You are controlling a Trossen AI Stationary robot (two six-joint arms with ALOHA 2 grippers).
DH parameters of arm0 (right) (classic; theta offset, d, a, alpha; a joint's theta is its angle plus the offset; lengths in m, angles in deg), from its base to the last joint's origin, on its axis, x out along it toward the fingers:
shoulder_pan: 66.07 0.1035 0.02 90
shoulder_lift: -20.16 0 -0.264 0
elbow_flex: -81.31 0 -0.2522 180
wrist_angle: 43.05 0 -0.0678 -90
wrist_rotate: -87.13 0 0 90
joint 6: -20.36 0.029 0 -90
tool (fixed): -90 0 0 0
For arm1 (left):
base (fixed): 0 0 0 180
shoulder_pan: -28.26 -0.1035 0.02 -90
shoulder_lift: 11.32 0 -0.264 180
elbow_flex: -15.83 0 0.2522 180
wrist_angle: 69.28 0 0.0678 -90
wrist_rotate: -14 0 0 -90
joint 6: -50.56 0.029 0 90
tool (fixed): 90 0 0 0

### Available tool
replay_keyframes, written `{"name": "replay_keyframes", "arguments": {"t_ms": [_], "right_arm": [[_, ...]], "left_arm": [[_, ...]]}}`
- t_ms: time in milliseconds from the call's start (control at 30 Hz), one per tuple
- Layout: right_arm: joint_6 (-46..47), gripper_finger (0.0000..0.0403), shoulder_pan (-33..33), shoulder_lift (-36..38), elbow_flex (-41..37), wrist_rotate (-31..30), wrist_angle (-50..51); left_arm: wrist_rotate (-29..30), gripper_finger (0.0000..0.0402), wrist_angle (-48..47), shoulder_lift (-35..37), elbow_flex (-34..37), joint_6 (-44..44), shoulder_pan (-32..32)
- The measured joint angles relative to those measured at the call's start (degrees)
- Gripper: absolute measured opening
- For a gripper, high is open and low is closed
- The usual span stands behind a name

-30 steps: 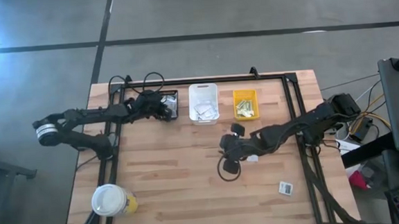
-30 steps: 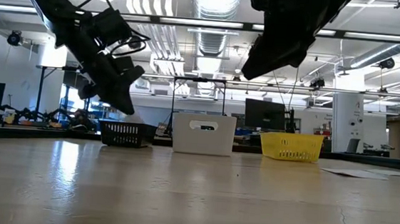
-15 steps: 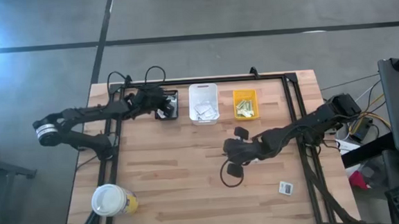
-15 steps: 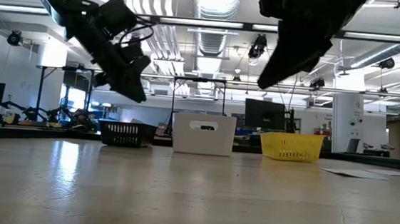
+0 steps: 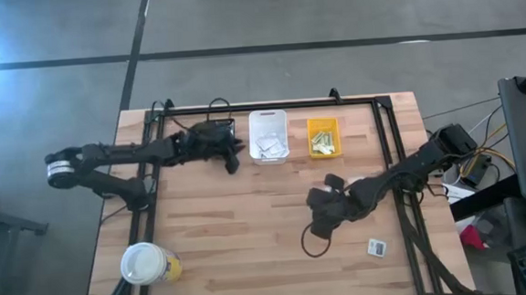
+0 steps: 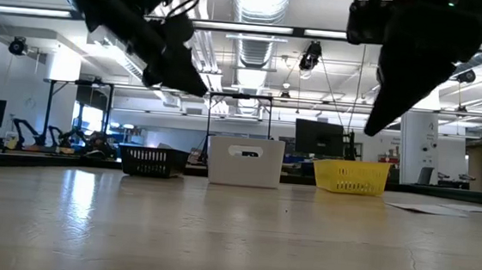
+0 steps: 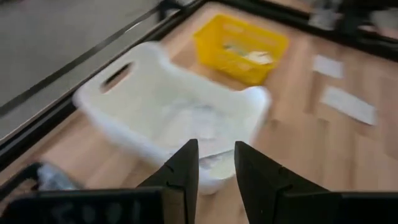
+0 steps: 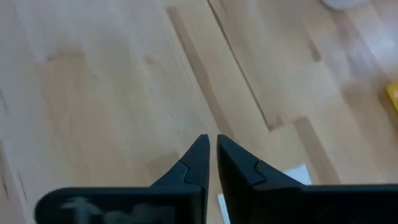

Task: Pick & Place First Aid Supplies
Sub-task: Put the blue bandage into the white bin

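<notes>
**Operator:** Which packet is next, and where is it?

**Technician:** Two white packets lie loose on the table, one of them well in front of the white bin (image 5: 268,118) and off to its right. The right gripper (image 8: 211,138) hangs between that packet and the bin. Its fingers are drawn almost together, with nothing visible between them.

**Operator:** Procedure?

**Technician:** Open the fingers before descent. Come down square over one edge of the packet (flat paper probably slides if nudged).

**Operator:** And the other arm?

**Technician:** The left gripper (image 7: 216,146) hovers just left of the white bin, fingers narrowly apart and empty. Hold it there, clear of the drop path.
</notes>
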Motion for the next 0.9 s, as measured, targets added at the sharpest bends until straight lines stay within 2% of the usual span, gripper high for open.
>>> {"name": "replay_keyframes", "arguments": {"t_ms": [200,500,633,900], "right_arm": [[8.19,0.0009,1.06,0.02,-1.07,-3.42,6.00],[22.05,0.0008,0.97,-0.35,-6.89,-2.76,7.07],[26.73,0.0008,0.95,-0.35,-9.12,-1.27,5.58],[27.85,0.0008,0.95,-0.35,-12.79,-0.96,-2.37]], "left_arm": [[0.21,0.0096,4.13,-0.03,0.00,2.14,6.80],[1.50,0.0096,5.69,-0.97,0.01,2.12,13.04],[1.50,0.0096,6.49,-4.79,0.07,2.04,15.65],[1.48,0.0096,19.73,-17.63,-0.26,2.02,19.26]]}}
